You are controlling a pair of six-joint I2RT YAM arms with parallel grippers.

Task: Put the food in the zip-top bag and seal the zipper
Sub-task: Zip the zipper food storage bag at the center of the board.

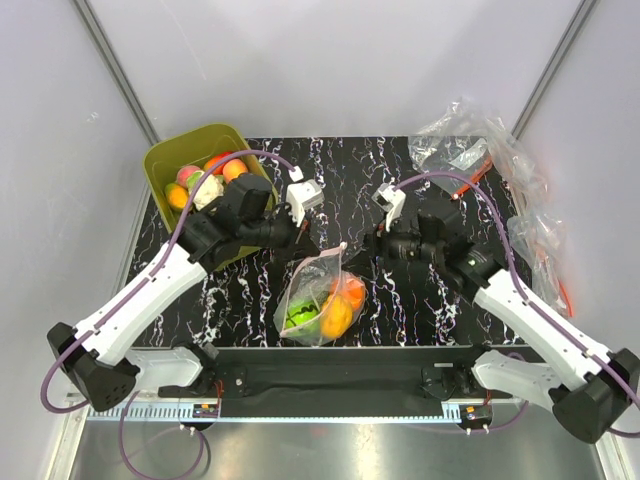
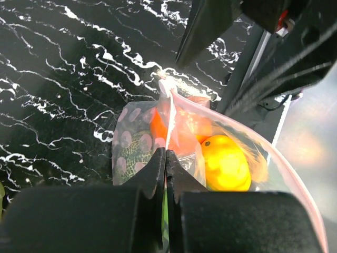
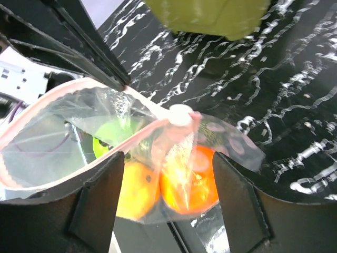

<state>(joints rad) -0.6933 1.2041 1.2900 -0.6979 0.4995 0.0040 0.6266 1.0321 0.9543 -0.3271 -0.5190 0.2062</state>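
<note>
Pinching thin pink-red zip strip (image 2: 169, 124) of clear dotted plastic bag (image 1: 315, 295) with clenched left fingers (image 2: 150, 176), right fingers (image 3: 97, 205) spread and empty; better to slide slowly along, pressing it flat.

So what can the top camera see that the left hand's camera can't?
Only the top camera shows the green tub with spare food in it, and the pile of clear bags at the far right. Only the left wrist camera shows, close up, the left gripper pinched shut on the pink zipper. Both show the dotted bag with an orange inside, held up above the black marbled table.
</note>
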